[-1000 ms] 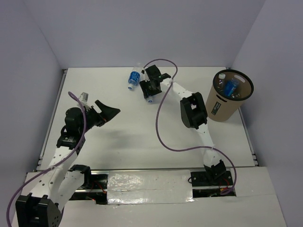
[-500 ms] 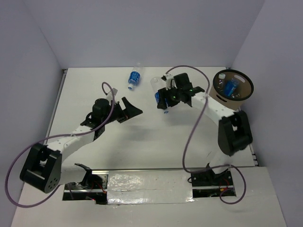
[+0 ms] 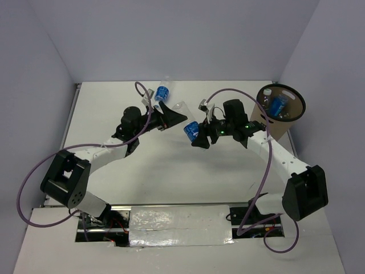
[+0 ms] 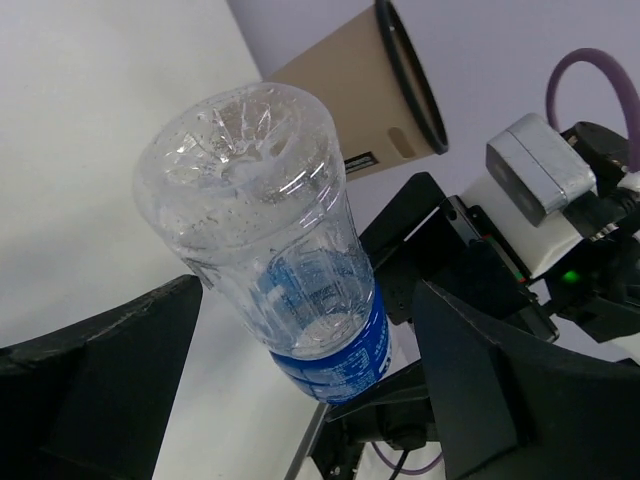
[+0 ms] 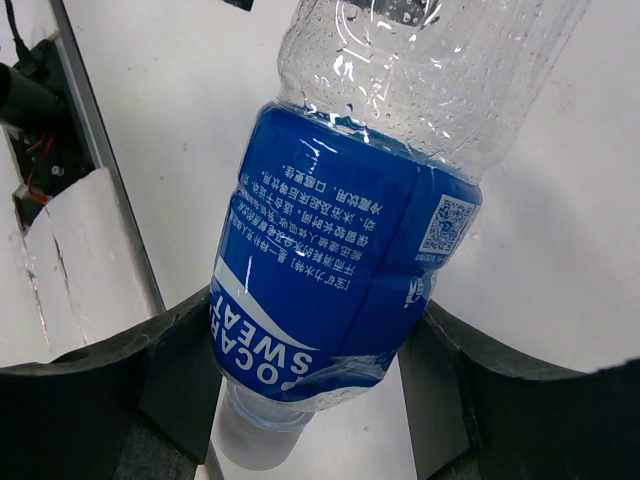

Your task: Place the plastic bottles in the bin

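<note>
My right gripper (image 3: 197,136) is shut on a clear plastic bottle with a blue label (image 3: 191,129) and holds it tilted above the middle of the table, cap end down; it fills the right wrist view (image 5: 340,270) between my fingers (image 5: 175,345). My left gripper (image 3: 174,116) is open. Its fingers (image 4: 100,385) flank the clear bottom end of that same bottle (image 4: 260,190) without touching it. A second blue-labelled bottle (image 3: 163,92) lies at the back of the table. The tan bin (image 3: 279,134) stands at the right with bottles inside (image 3: 279,105); it also shows in the left wrist view (image 4: 350,85).
The white table (image 3: 142,165) is walled by pale panels on the left, back and right. Purple cables loop over both arms (image 3: 265,165). The arm bases and a taped strip sit at the near edge (image 3: 179,220).
My right gripper has carried the bottle from the back of the table toward the middle. My left arm has swung right and back until its open fingers reach the bottle's bottom end.
</note>
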`<move>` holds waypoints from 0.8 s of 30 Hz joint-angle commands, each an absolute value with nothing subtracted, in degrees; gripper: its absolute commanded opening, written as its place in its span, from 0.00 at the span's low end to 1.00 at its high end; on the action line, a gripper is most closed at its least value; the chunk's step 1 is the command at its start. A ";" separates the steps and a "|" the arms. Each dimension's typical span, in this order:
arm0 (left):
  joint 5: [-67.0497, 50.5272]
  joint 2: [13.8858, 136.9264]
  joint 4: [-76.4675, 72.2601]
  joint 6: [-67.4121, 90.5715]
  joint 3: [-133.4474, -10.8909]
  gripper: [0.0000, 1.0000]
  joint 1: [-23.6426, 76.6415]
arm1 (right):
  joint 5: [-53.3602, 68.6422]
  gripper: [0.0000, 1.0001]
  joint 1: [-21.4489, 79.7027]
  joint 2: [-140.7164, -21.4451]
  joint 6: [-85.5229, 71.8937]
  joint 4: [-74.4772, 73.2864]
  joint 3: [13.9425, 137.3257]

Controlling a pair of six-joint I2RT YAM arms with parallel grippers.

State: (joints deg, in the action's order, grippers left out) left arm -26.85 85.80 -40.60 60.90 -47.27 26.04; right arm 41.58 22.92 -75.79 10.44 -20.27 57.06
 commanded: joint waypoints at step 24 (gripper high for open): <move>-29.00 87.01 -55.99 63.46 -46.67 0.57 29.36 | 27.51 0.29 33.49 -74.09 4.57 -11.69 63.11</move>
State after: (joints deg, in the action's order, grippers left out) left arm -28.82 89.03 -51.46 65.73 -46.50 29.12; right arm 27.35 32.34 -75.33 5.30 -13.63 60.77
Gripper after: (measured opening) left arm 0.750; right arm 0.678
